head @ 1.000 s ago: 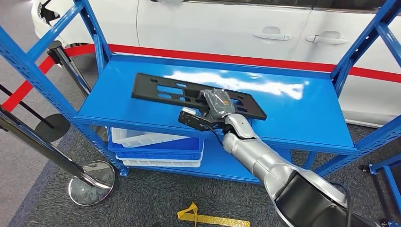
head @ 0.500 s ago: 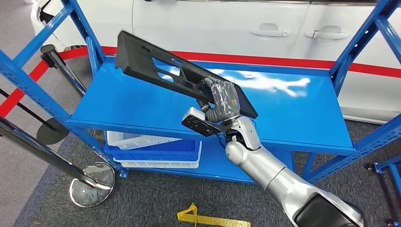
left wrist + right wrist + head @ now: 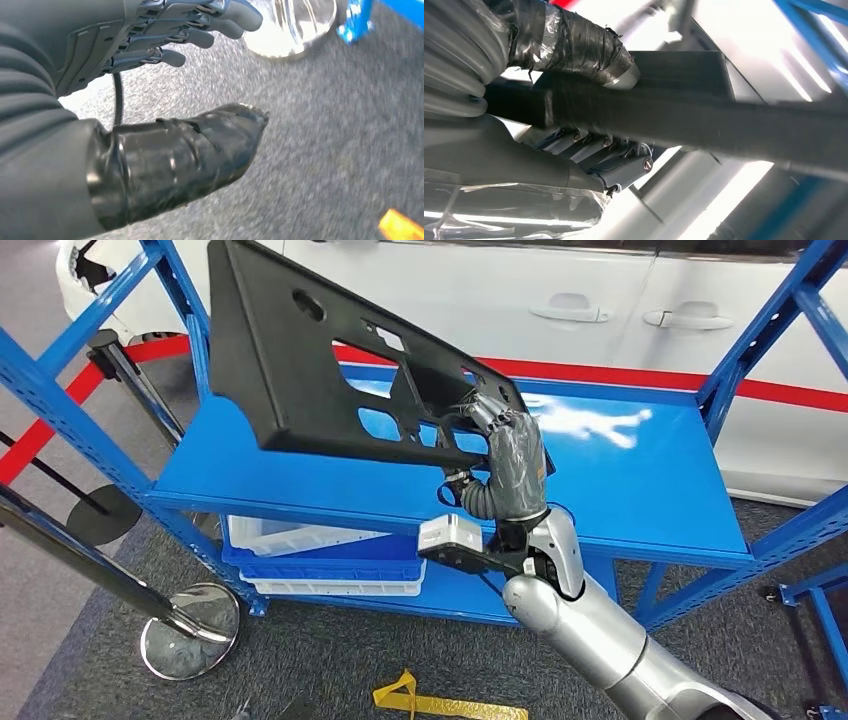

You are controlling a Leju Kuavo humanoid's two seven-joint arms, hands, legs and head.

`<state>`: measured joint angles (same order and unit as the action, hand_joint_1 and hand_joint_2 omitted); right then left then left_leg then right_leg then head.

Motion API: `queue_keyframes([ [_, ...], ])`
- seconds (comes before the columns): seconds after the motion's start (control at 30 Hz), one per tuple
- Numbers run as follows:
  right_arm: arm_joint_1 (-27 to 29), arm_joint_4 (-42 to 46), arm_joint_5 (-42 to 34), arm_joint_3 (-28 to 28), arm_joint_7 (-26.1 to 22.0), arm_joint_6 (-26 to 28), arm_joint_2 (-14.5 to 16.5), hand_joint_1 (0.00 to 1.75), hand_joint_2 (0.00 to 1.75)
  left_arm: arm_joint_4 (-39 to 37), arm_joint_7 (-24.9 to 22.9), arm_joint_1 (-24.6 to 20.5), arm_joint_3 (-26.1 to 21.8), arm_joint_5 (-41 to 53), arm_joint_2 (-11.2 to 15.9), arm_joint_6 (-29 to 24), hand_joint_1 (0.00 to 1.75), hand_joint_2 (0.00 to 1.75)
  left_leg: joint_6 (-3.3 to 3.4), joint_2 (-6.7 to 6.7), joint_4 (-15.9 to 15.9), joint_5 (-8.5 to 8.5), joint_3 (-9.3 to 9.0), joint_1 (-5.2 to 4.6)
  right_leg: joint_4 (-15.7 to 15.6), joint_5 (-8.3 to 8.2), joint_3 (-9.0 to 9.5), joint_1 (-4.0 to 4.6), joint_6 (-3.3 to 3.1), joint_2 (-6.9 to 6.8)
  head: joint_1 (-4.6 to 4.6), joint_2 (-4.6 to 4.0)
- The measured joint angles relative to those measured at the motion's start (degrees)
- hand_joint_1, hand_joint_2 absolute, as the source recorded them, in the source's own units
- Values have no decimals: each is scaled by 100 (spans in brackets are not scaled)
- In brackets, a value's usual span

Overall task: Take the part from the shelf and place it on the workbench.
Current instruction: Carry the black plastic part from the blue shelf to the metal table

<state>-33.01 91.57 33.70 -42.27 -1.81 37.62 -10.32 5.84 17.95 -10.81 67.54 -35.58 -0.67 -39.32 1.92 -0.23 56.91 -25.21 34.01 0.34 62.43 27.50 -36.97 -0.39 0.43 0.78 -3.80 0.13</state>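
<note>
Flat black part (image 3: 300, 370) with cutouts, tilted steeply, lifted clear above the blue shelf (image 3: 640, 490)

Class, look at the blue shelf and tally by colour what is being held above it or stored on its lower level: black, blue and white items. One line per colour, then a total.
Black: 1, the black panel part, held by the right hand above the shelf.
Blue: 1, the blue bin.
White: 2, the white bins.
Total: 4.
</note>
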Motion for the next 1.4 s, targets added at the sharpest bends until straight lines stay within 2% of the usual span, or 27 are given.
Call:
queue_keyframes([
  [0.07, 112, 355, 231, 10, 36, 104, -56, 175, 175, -91, 175, -83, -101, -113, 58, 0, 0, 175, 26, 7, -2, -1, -8, -1, 707, 351, -323, -15, 26, -14, 20, 0],
  [0.1, 180, 507, 346, 13, 47, 142, -76, 175, 175, -131, 205, -124, -133, -119, 86, 0, 0, 175, 34, 6, 5, -6, -8, -1, 1014, 453, -464, -24, 40, -16, 25, 0],
  [0.13, 250, 657, 450, 15, 54, 168, -90, 175, 175, -163, 198, -153, -151, -92, 99, 0, 0, 175, 34, 5, 13, -11, -10, -1, 1142, 451, -521, -35, 53, -18, 26, 0],
  [0.17, 306, 794, 526, 15, 51, 180, -99, 175, 175, -190, 167, -172, -161, -41, 105, 0, 0, 175, 30, 2, 25, -20, -12, 0, 1053, 347, -472, -50, 64, -22, 26, 0],
  [0.23, 360, 1048, 579, 16, 7, 183, -105, 175, 175, -224, 79, -183, -179, 100, 87, 0, 0, 175, 2, -4, 81, -48, -5, 3, 407, 24, -141, -85, 79, -29, 27, 0],
  [0.3, 386, 1288, 516, 17, -91, 183, -103, 175, 175, -253, -1, -190, -223, 252, 55, 0, 0, 175, -45, -12, 188, -76, 47, -15, -112, -140, 121, -85, 63, -20, 27, 0],
  [0.4, 436, 1601, 357, 16, -269, 175, -102, 175, 175, -292, -61, -183, -305, 460, -3, 0, 0, 175, -119, -18, 243, -73, 119, -18, -201, -184, 131, -61, -17, -13, 28, 0],
  [0.43, 437, 1693, 307, 16, -313, 168, -103, 175, 175, -301, -77, -177, -326, 511, -20, 0, 0, 175, -146, -14, 292, -133, 147, -12, -214, -208, 121, -68, -55, -18, 22, 0],
  [0.5, 421, 1887, 206, 12, -382, 159, -103, 175, 175, -311, -109, -169, -367, 611, -53, 0, 0, 175, -199, -5, 669, -459, 295, 5, -240, -254, 94, -87, -126, -42, -5, 0],
  [0.57, 421, 2060, 106, 1, -449, 162, -103, 175, 175, -311, -133, -162, -417, 709, -79, 0, 0, 175, -240, -3, 1350, -877, 528, 22, -240, -294, 46, -71, -165, -62, -27, 0],
  [0.6, 435, 2129, 45, -5, -498, 164, -103, 175, 175, -310, -155, -158, -444, 771, -86, 0, 0, 175, -248, -4, 1603, -994, 591, 27, -239, -316, 16, -60, -174, -68, -27, 0],
  [0.63, 461, 2192, -40, -8, -566, 165, -102, 175, 175, -308, -193, -152, -474, 856, -91, 1, 0, 175, -244, -4, 1676, -1011, 561, 27, -238, -342, -16, -51, -176, -71, -26, 0],
  [0.67, 497, 2243, -134, -9, -642, 166, -98, 175, 175, -305, -248, -140, -508, 965, -95, 1, 0, 175, -231, -4, 1532, -933, 425, 24, -237, -370, -46, -45, -174, -72, -26, 0],
  [0.77, 637, 2360, -486, -9, -928, 166, -48, 175, 175, -242, -496, -82, -669, 1461, -89, 1, 0, 175, -155, -5, 417, -578, -286, -17, -243, -460, -105, -41, -137, -67, -23, 0],
  [0.83, 725, 2406, -667, -9, -1091, 166, 2, 175, 175, -155, -670, -30, -817, 1773, -79, 0, 0, 175, -116, -13, 85, -505, -449, -67, -260, -525, -116, -54, -69, -77, -22, 0],
  [0.9, 824, 2434, -790, -9, -1185, 166, 42, 175, 175, -57, -816, 57, -951, 1929, -78, 1, 0, 175, -65, -13, 46, -400, -435, -73, -284, -577, -120, -63, 4, -85, -22, 0],
  [0.93, 886, 2449, -852, -9, -1218, 166, 61, 175, 175, -2, -875, 105, -995, 1968, -79, 2, 0, 175, -29, 0, 5, -328, -422, -63, -250, -510, -140, -57, 29, -82, -15, 0],
  [0.97, 948, 2470, -914, -9, -1250, 167, 76, 175, 175, 48, -919, 146, -1026, 1991, -78, 5, 0, 175, 14, 16, -38, -249, -390, -50, -120, -333, -191, -48, 45, -79, -9, 0],
  [1.0, 1004, 2491, -978, -8, -1286, 168, 90, 175, 175, 93, -950, 175, -1052, 2004, -77, 8, 0, 175, 46, 30, -64, -175, -341, -38, 118, -67, -265, -41, 53, -76, 0, 0],
  [1.07, 1132, 2526, -1127, -2, -1402, 170, 134, 175, 175, 179, -988, 221, -1116, 2008, -73, 16, 0, 175, 78, 42, -42, -68, -177, -52, 811, 476, -416, -39, 67, -73, 7, 0],
  [1.1, 1205, 2535, -1210, 5, -1480, 172, 166, 175, 175, 217, -999, 244, -1147, 2004, -73, 21, 0, 175, 76, 42, -19, -23, -93, -55, 1084, 583, -430, -41, 76, -72, 5, 0],
  [1.13, 1280, 2540, -1297, 15, -1563, 174, 205, 175, 175, 254, -1010, 269, -1173, 1999, -73, 27, 0, 175, 71, 43, 11, 18, -6, -56, 1210, 562, -373, -49, 86, -73, 4, 0],
  [1.17, 1344, 2542, -1380, 28, -1636, 174, 245, 175, 175, 287, -1019, 292, -1194, 1990, -73, 32, 0, 175, 61, 43, 48, 55, 80, -55, 1133, 440, -222, -61, 94, -74, 4, 0],
  [1.23, 1416, 2543, -1508, 57, -1725, 175, 319, 175, 175, 342, -1032, 323, -1230, 1966, -71, 43, 0, 175, 23, 40, 149, 111, 246, -56, 491, 236, 299, -87, 106, -74, 3, 0],
  [1.3, 1466, 2543, -1565, 85, -1758, 174, 393, 175, 175, 388, -1039, 340, -1274, 1922, -66, 64, 0, 175, -38, 33, 239, 170, 364, -64, -97, 255, 670, -73, 77, -56, -31, 0],
  [1.33, 1497, 2543, -1575, 97, -1763, 174, 429, 175, 175, 407, -1040, 348, -1300, 1893, -63, 79, 0, 175, -71, 28, 258, 212, 398, -65, -215, 289, 713, -51, 48, -46, -61, 0],
  [1.4, 1560, 2543, -1578, 118, -1763, 173, 488, 175, 175, 440, -1046, 368, -1352, 1839, -55, 118, 0, 175, -138, 14, 275, 269, 448, -45, -248, 206, 631, -42, -44, -54, -108, 0],
])
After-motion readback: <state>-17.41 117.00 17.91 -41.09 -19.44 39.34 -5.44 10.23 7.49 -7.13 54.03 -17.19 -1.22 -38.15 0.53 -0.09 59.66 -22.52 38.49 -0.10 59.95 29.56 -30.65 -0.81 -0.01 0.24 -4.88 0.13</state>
